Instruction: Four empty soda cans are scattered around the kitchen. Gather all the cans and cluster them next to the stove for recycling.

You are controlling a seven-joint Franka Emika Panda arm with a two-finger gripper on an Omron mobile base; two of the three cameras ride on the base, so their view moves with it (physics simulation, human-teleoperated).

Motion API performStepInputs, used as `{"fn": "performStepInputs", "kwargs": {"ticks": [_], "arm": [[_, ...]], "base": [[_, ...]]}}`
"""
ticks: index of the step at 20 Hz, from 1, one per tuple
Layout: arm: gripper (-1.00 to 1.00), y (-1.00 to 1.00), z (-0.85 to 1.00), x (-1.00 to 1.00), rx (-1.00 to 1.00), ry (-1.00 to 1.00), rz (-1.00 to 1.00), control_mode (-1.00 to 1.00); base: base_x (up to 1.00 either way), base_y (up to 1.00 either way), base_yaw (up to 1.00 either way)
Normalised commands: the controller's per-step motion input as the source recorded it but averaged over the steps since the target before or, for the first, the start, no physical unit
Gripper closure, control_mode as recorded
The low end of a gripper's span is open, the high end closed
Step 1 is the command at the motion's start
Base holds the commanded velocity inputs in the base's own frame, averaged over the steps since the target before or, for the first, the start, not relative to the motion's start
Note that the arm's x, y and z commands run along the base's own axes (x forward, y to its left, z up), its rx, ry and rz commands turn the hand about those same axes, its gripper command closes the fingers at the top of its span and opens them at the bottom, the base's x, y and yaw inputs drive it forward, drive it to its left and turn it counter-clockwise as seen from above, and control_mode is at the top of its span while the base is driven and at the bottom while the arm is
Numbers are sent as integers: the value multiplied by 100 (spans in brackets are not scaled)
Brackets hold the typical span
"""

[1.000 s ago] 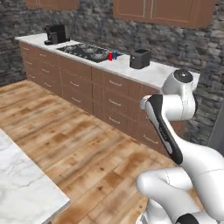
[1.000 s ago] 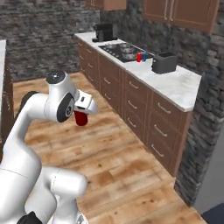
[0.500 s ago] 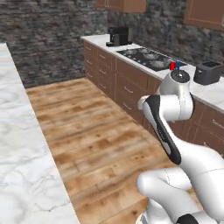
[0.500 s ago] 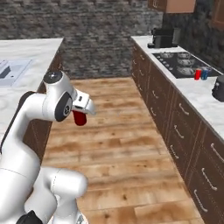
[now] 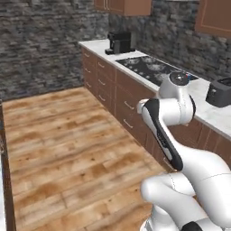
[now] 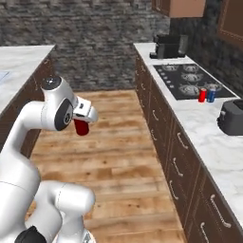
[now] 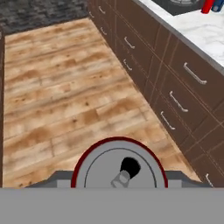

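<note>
My gripper (image 6: 82, 122) is shut on a dark red soda can (image 6: 81, 128), held in the air over the wood floor beside my arm. The hand view looks down on that can's silver top and red rim (image 7: 119, 168), with the gripper (image 7: 119, 176) around it. On the marble counter (image 6: 199, 128) to the right lies the black stove (image 6: 190, 79). A red can (image 6: 202, 95) and a blue can (image 6: 211, 95) stand upright by its near edge. Both cans (image 7: 209, 5) peek in at the hand view's top right. The stove (image 5: 151, 67) also lies behind my arm in the left base view.
A black coffee machine (image 6: 168, 46) stands beyond the stove and a dark toaster (image 6: 232, 116) on its near side. Brown drawers (image 7: 175, 92) line the counter front. An island counter (image 6: 19, 61) runs along the left. Wood floor (image 5: 67, 140) lies open between them.
The whole scene has swung as the base turned and drove; the stove counter is now nearer, on the right. The dark red can stays in the gripper, and the arm's pose is unchanged.
</note>
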Motion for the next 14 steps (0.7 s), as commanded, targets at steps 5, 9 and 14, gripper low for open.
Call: {"fn": "performStepInputs", "kwargs": {"ticks": [5, 9, 14], "arm": [[100, 0, 0, 0, 0, 0, 0, 100], [100, 0, 0, 0, 0, 0, 0, 100], [100, 0, 0, 0, 0, 0, 0, 100]], "base": [[99, 5, -52], [84, 53, -66], [39, 56, -66]]}}
